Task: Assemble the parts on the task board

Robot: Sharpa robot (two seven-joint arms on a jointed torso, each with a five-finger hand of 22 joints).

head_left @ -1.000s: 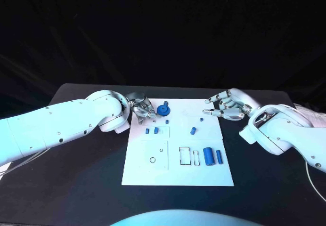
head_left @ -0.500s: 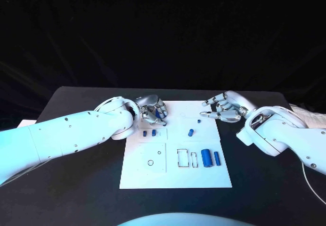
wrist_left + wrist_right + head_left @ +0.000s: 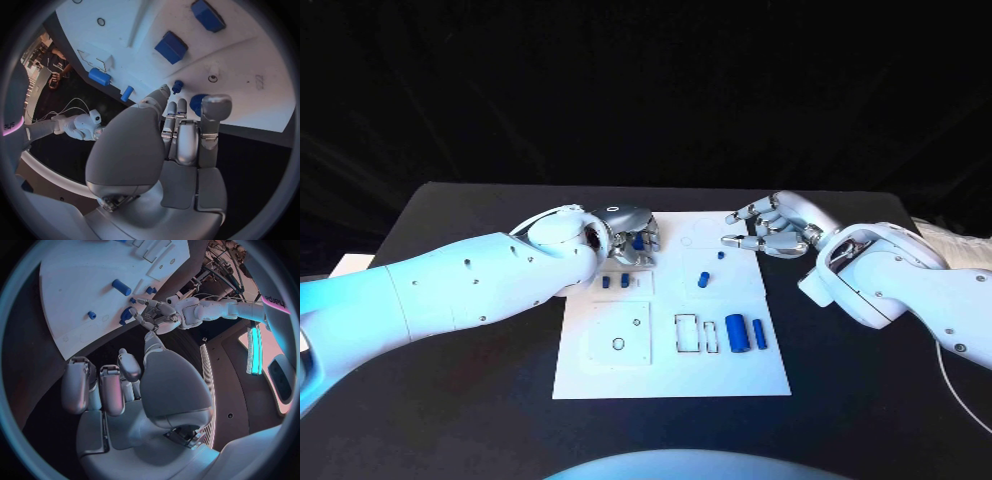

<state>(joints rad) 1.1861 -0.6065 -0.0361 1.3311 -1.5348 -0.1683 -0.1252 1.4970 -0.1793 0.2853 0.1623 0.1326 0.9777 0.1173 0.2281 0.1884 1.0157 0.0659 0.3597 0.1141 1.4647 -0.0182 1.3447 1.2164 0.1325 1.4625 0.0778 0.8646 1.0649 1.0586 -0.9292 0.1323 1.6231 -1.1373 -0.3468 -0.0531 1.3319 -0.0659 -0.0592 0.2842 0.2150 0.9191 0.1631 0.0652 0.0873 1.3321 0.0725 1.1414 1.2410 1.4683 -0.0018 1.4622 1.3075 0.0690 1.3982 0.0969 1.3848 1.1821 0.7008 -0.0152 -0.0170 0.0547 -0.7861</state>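
Task board point(image 3: 733, 375) holds blue parts point(image 3: 741, 332) (two cylinders side by side).

left hand point(image 3: 629, 232) crowds the task board's point(image 3: 733, 370) far corner.

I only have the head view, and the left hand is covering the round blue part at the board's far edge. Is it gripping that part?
Observer: The left wrist view shows the round blue part lying between two fingers of the left hand. It is partly hidden, so I cannot tell whether it is gripped.
Operator: Anything else near those fingertips?
Observer: Yes, a small blue peg stands on the board right beside them.
Operator: Is the right hand holding anything?
Observer: No. The right wrist view shows the right hand with a bare palm and loosely bent fingers, with nothing in them.
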